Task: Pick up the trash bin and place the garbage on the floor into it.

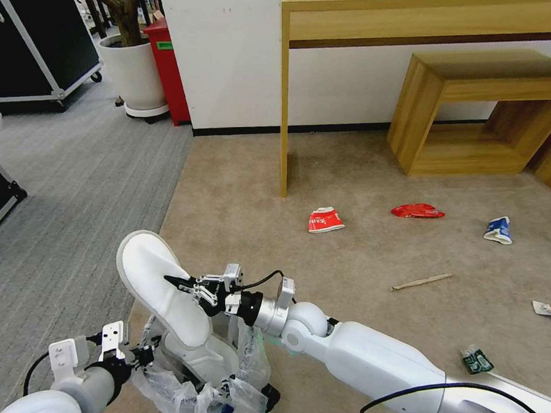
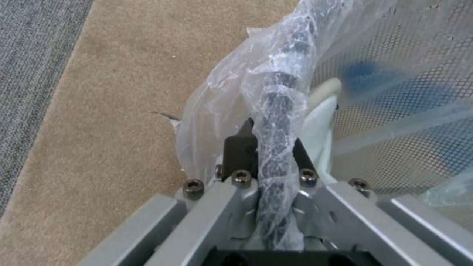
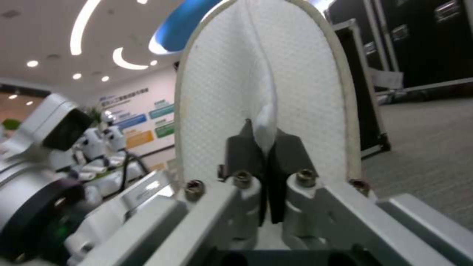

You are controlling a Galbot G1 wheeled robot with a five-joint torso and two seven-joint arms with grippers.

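left end effector [image 1: 141, 355]: we're clamping the trash bin [image 1: 198, 383] rim, lower left
right end effector [image 1: 182, 284]: we're pinching a white slipper [image 1: 159, 286] above it
left to go: red cup [image 1: 325, 220], wrapper [image 1: 417, 211], carton [image 1: 498, 230], stick [image 1: 421, 281]

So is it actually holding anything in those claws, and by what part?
Yes. The left pincer clamps the trash bin by its bag-covered rim. The right pincer pinches a white slipper by a fold of its fabric.

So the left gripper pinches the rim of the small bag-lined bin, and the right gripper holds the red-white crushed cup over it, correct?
Not quite: the right gripper holds a white fabric slipper, as the right wrist view shows. The red-white crushed cup lies on the carpet.
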